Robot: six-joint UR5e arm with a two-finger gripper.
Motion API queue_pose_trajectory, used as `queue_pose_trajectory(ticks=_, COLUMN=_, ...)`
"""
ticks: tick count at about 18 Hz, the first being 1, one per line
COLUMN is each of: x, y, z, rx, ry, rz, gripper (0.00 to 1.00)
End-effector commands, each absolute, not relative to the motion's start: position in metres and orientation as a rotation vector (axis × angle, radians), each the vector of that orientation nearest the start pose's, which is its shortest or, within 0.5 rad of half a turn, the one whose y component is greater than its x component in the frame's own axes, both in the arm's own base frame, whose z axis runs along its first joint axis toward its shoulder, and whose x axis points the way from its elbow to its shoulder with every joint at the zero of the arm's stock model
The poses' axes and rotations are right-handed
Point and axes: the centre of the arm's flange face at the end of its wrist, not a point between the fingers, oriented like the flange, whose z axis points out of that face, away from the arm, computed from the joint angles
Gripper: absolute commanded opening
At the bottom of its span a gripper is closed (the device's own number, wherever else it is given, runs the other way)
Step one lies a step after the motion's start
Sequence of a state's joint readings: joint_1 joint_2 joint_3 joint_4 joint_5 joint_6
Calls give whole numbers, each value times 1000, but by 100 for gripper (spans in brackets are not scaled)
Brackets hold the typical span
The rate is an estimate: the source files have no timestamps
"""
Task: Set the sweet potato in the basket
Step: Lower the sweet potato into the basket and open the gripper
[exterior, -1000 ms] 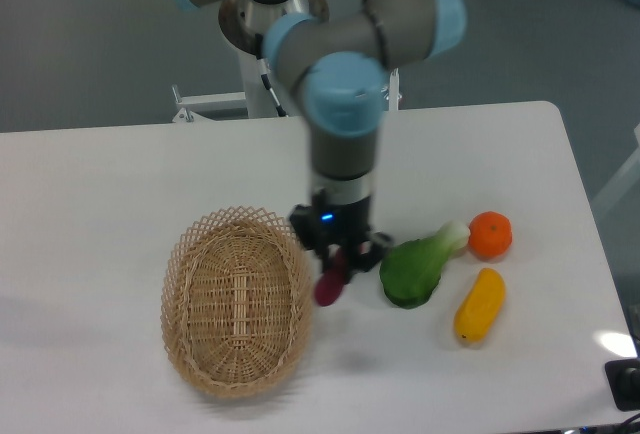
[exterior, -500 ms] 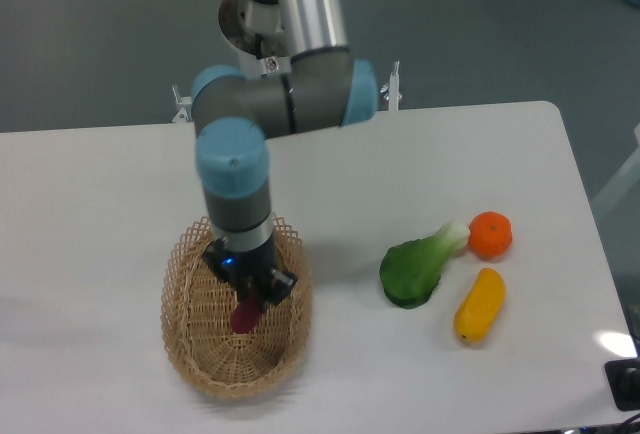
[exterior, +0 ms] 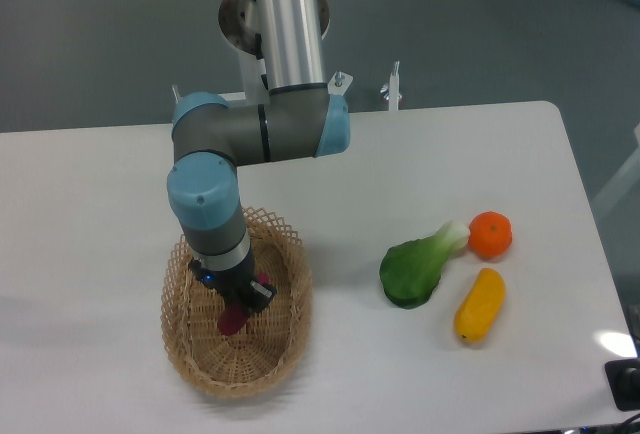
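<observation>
so we've got the two-finger black tool (exterior: 235,306) at the end of the grey and light-blue arm (exterior: 215,189) reaching straight down into the oval tan woven wicker basket (exterior: 283,279), which sits on the white bench (exterior: 90,204) toward the left front. the tool is clamped on the small dark magenta-purple sweet potato (exterior: 233,320); we can see the tuber poking out below the fingers, its lower end down inside the basket over the woven floor, though we can't tell whether it's actually touching the bottom or hanging just above it. a bit of pink shows beside the tool too, next to the black finger. the arm's elbow joint hangs over the back rim of the basket and hides part of the lattice edge there. off to the right, well apart from the basket, there's a green leafy vegetable with a pale stem (exterior: 414,269) lying on the bench, a round orange fruit (exterior: 490,235) just beside the stem end, and a yellow oblong fruit (exterior: 479,305) lying at a slant just in front of the orange one.
</observation>
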State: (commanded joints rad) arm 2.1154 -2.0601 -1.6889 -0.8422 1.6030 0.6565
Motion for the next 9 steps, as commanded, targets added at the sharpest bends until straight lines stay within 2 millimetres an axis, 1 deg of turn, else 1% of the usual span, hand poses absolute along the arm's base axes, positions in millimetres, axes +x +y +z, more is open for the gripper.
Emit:
queue_pose_trajectory(ticks=4, x=-215, y=607, z=223, rx=-3061, ry=166, rz=140, gripper=23)
queue_pose_trajectory(ticks=6, x=-216, y=607, z=224, rx=-3058, ry=168, rz=142, gripper=28)
queue_pose_trajectory(ticks=7, x=-216, y=607, z=224, rx=-3058, ry=171, rz=142, gripper=37)
queue_pose_trajectory(ticks=8, x=-216, y=607, z=225, rx=-3056, ry=171, rz=144, gripper=50)
queue_pose_trajectory(ticks=9, x=-216, y=607, z=227, rx=-3054, ry=175, rz=146, gripper=68)
